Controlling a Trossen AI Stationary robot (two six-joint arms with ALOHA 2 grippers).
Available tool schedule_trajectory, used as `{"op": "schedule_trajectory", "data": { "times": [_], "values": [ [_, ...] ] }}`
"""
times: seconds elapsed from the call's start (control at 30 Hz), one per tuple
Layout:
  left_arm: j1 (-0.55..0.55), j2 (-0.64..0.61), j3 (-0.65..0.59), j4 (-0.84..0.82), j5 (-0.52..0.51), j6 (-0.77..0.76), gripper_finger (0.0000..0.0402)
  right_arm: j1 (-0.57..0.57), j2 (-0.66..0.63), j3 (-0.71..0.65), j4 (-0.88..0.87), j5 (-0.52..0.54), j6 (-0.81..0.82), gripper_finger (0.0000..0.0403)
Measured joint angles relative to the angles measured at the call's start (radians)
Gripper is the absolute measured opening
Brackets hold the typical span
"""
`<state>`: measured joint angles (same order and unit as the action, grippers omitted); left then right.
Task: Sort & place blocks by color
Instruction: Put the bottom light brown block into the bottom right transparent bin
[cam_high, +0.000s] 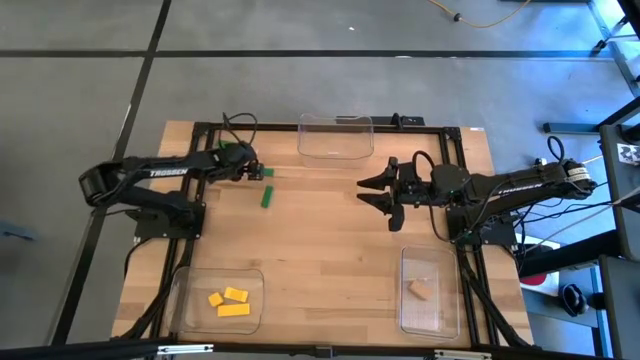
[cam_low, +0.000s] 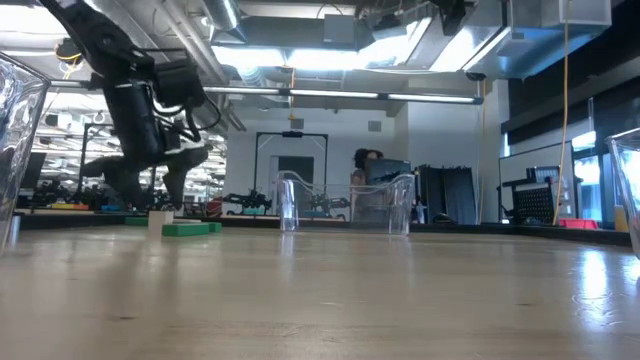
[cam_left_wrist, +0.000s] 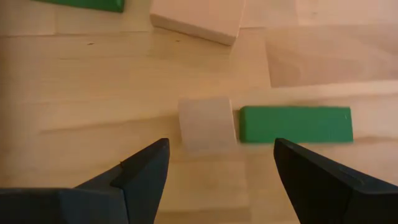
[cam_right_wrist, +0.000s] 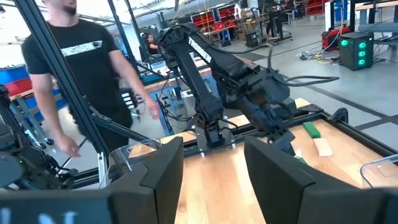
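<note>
The left gripper (cam_high: 262, 170) is seen low over the far-left part of the light wooden table (cam_high: 330, 250), its two dark fingers (cam_left_wrist: 140, 177) spread wide with nothing between them. Just beyond the fingertips a small plain tan wooden block (cam_left_wrist: 207, 123) lies on the table, with a flat green rectangular block (cam_left_wrist: 295, 124) lying just beside it. Farther on in the left wrist view, a second, longer tan wooden block (cam_left_wrist: 198, 20) and the edge of another green block (cam_left_wrist: 87, 4) are seen.

The right gripper (cam_high: 377, 193) is held above the middle-right of the table; its fingers are parted and nothing is seen between them.

Three small yellow blocks (cam_high: 229, 301) are lying in the clear plastic tray (cam_high: 190, 290) at the near-left corner. One tan block (cam_high: 421, 289) is lying in the clear rectangular tray (cam_high: 408, 310) at the near right. A third clear tray (cam_high: 335, 150) stands at the far edge, in the middle.

In the right wrist view, a person in a black T-shirt (cam_right_wrist: 81, 62) is seen standing beyond the table.
</note>
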<state>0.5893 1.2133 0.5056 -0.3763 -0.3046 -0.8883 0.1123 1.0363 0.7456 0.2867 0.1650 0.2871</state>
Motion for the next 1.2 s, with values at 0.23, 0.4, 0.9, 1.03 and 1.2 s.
{"op": "schedule_trajectory", "data": {
  "times": [0.23, 0.4, 0.9, 1.03, 1.2],
  "values": [
    [0.042, 0.113, 0.002, 0.062, 0.001, -0.002, 0.0278, 0.000, 0.000, 0.000, 0.000, 0.000, 0.000, 0.0174],
    [0.046, 0.134, 0.002, 0.067, -0.010, -0.003, 0.0277, 0.000, 0.000, 0.000, 0.000, 0.001, 0.030, 0.0174],
    [0.046, 0.078, -0.002, 0.068, -0.039, -0.026, 0.0277, 0.000, 0.000, 0.000, 0.000, 0.001, 0.025, 0.0174],
    [0.052, 0.043, -0.002, 0.068, -0.064, -0.002, 0.0277, 0.000, 0.000, 0.000, -0.001, 0.001, 0.023, 0.0174],
    [0.070, 0.056, -0.002, 0.071, -0.044, 0.006, 0.0276, 0.000, 0.000, 0.000, -0.001, 0.002, 0.026, 0.0174]
  ]
}}
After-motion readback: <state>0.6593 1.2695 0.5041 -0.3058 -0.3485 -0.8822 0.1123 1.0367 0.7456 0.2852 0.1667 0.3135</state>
